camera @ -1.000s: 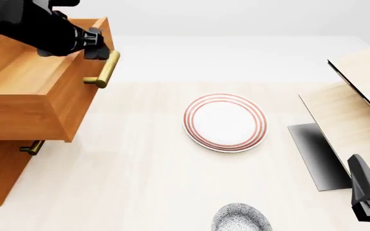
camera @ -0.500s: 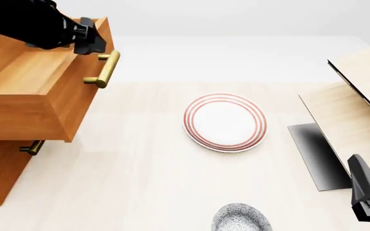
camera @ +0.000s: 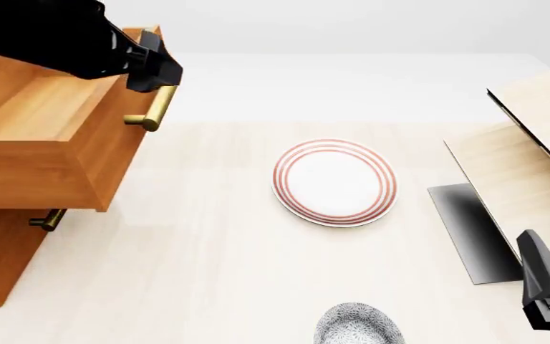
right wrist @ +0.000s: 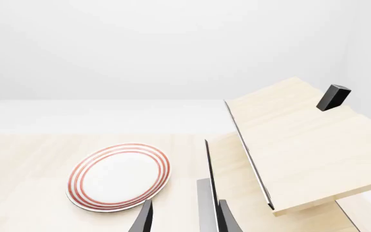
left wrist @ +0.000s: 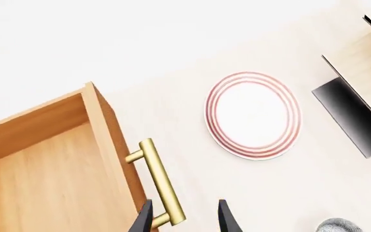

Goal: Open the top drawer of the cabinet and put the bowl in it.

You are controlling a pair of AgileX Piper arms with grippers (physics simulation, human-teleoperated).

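top drawer [camera: 51,136] out | left gripper [left wrist: 182,217] jaws apart above handle [left wrist: 160,186] | right gripper [right wrist: 182,220] jaws apart, empty | bowl [camera: 356,326] at table's near edge, unseen by right wrist

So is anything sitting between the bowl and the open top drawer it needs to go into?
Mostly no. The table between the bowl and the top drawer shows bare. Only the left gripper hangs over the drawer's front edge by the handle, partly over the opening.
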